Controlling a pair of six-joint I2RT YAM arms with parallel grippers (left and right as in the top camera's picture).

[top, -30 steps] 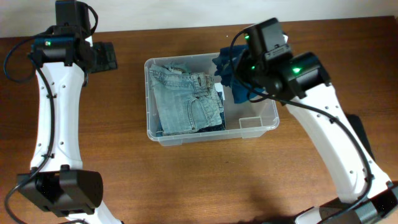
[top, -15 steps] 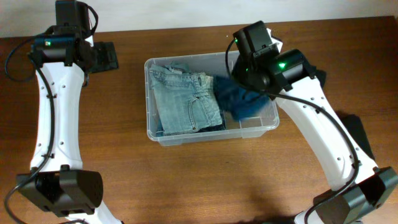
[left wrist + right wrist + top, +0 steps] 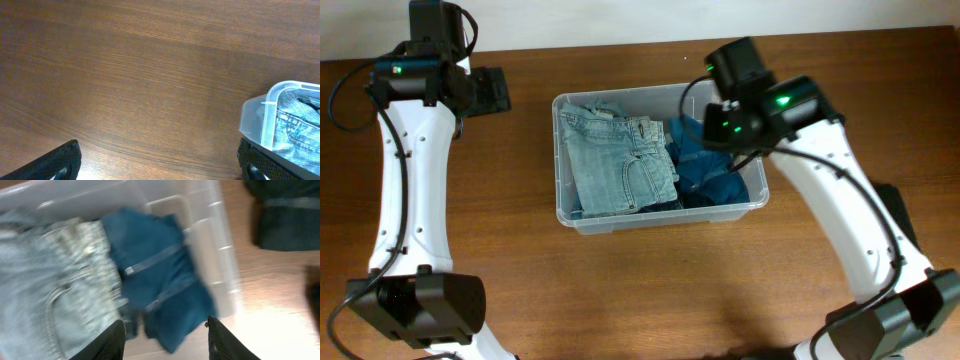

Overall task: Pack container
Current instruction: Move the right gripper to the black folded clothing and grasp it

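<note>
Two garments lie in the container (image 3: 660,217) at mid-table, pale jeans (image 3: 620,165) beside a dark blue garment (image 3: 705,165); the right gripper (image 3: 166,337) hangs above the latter, jaws apart and seemingly empty, though blurred; the left gripper (image 3: 160,162) gapes wide over the table (image 3: 150,75), near the container's corner.

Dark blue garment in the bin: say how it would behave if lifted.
The dark blue garment lies rumpled beside the folded jeans, so it would probably sag and unfold when lifted. Being cloth, it likely grips easily and cannot roll.

Jeans (image 3: 620,165) left, garment (image 3: 708,168) right, inside container (image 3: 660,216)
</note>
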